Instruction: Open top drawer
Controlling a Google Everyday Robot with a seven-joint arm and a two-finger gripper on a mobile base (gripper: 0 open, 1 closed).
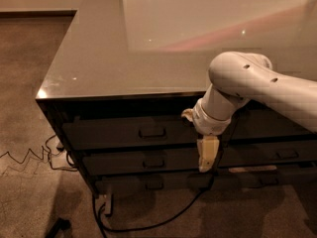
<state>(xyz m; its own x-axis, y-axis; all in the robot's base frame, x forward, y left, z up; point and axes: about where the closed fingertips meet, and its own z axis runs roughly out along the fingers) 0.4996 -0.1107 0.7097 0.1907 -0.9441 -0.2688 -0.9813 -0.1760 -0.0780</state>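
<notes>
Cream two-finger gripper hangs right of small metal bar handle on wide dark grey-brown top drawer; fingers spread, empty. Needs shift left, square grip on handle, straight level pull.

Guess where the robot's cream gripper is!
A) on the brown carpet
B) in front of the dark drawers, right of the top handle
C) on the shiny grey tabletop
B: the cream gripper hangs before the dark drawer fronts, right of the small metal bar handle on the wide top drawer.
</notes>
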